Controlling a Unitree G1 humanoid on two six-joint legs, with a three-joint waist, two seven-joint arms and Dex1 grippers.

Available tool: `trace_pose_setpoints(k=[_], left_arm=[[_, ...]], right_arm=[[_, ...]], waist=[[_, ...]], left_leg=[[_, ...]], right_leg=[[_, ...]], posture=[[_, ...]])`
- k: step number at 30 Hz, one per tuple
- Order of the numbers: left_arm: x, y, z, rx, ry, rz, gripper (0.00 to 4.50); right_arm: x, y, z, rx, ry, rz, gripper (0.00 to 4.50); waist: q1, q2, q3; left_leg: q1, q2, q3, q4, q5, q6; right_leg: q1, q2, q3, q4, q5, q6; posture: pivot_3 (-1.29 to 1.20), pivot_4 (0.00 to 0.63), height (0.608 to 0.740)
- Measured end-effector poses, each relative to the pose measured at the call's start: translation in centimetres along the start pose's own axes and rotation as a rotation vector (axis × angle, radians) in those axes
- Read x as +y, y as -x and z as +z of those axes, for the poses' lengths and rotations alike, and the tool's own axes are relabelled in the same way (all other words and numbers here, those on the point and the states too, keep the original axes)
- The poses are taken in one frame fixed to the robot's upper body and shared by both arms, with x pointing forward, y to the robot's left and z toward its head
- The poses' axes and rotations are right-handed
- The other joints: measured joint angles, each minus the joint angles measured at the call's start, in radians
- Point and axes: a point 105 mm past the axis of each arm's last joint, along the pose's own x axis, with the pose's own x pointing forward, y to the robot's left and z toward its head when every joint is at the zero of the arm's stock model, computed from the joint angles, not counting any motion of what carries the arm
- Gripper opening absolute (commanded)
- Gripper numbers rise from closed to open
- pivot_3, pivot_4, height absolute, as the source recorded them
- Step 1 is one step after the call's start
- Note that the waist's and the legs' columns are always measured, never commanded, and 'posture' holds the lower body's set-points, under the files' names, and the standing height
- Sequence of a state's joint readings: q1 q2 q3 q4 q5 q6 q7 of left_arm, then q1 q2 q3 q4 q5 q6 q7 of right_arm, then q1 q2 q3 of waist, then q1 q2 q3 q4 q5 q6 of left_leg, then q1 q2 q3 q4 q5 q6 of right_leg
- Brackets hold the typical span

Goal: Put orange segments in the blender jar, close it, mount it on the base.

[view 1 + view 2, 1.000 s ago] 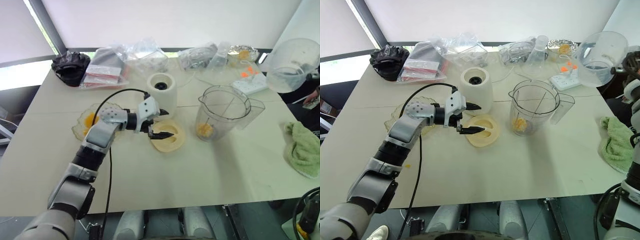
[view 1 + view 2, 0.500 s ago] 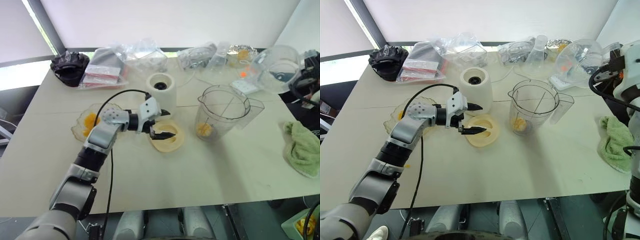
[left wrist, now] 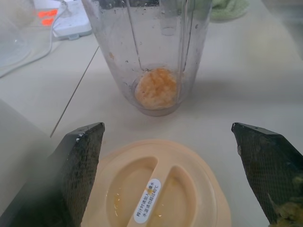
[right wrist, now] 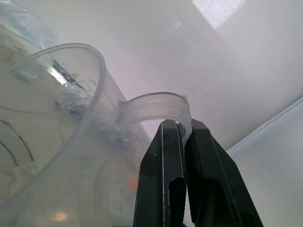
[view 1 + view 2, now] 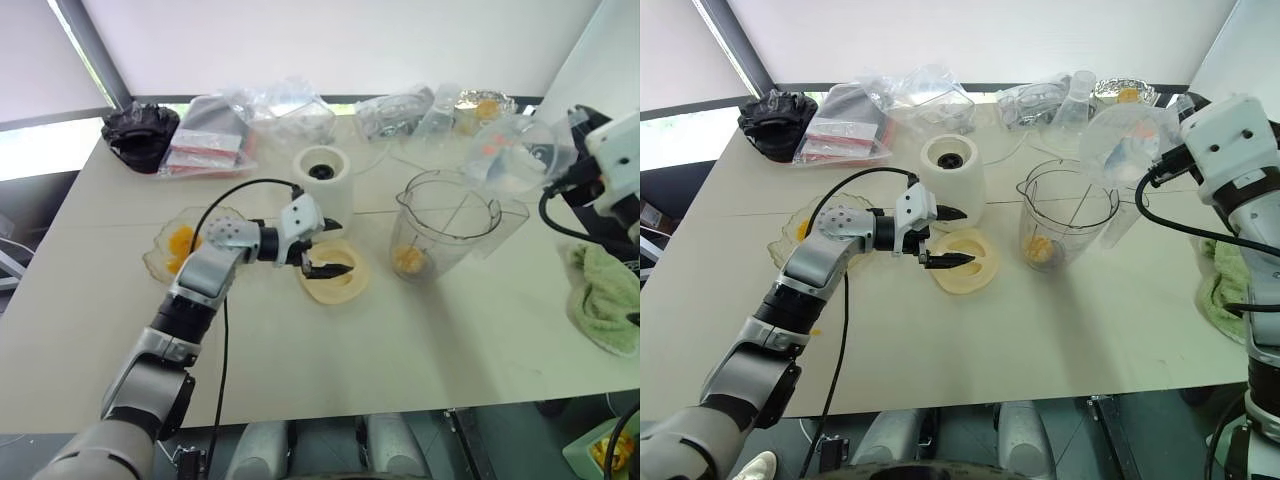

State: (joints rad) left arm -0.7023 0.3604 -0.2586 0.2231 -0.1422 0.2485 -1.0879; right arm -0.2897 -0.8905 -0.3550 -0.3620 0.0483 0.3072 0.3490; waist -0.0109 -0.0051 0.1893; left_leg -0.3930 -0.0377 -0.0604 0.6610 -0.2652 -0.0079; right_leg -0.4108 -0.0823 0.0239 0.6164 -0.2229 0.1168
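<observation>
My right gripper point(image 4: 183, 137) pinches the clear cup's point(image 5: 1127, 145) handle, holding it up near the blender jar point(image 5: 1068, 215); left gripper point(image 5: 941, 236) gapes over the cream cap point(image 5: 965, 261).

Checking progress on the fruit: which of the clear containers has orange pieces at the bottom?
The blender jar standing upright on the table, with orange segments at its bottom. The clear cup held up by the right gripper looks empty.
</observation>
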Motion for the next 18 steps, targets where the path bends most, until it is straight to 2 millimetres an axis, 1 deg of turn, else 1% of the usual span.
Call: trace_pose_setpoints(k=[3,8,14,18], left_arm=[[0.0,0.0,0.0,0.000,0.000,0.000,4.50],[0.0,0.0,0.0,0.001,0.001,0.001,4.50],[0.0,0.1,-0.1,0.002,0.001,0.002,4.50],[0.0,0.1,-0.1,0.002,0.001,0.002,4.50]], right_arm=[[0.3,-0.1,0.1,-0.009,0.035,0.017,0.04],[0.7,-0.2,0.5,-0.035,0.149,0.061,0.04],[1.2,-0.2,0.3,-0.051,0.237,0.092,0.04],[1.9,0.0,0.3,-0.065,0.298,0.126,0.04]], waist=[[0.000,0.000,0.000],[0.000,0.000,0.000],[0.000,0.000,0.000],[0.000,0.000,0.000]], left_leg=[[0.000,0.000,0.000,0.000,0.000,0.000],[0.000,0.000,0.000,0.000,0.000,0.000],[0.000,0.000,0.000,0.000,0.000,0.000],[0.000,0.000,0.000,0.000,0.000,0.000]], right_leg=[[0.000,0.000,0.000,0.000,0.000,0.000],[0.000,0.000,0.000,0.000,0.000,0.000],[0.000,0.000,0.000,0.000,0.000,0.000],[0.000,0.000,0.000,0.000,0.000,0.000]], posture=[[0.00,0.150,0.740],[0.00,0.150,0.740],[0.00,0.150,0.740],[0.00,0.150,0.740]])
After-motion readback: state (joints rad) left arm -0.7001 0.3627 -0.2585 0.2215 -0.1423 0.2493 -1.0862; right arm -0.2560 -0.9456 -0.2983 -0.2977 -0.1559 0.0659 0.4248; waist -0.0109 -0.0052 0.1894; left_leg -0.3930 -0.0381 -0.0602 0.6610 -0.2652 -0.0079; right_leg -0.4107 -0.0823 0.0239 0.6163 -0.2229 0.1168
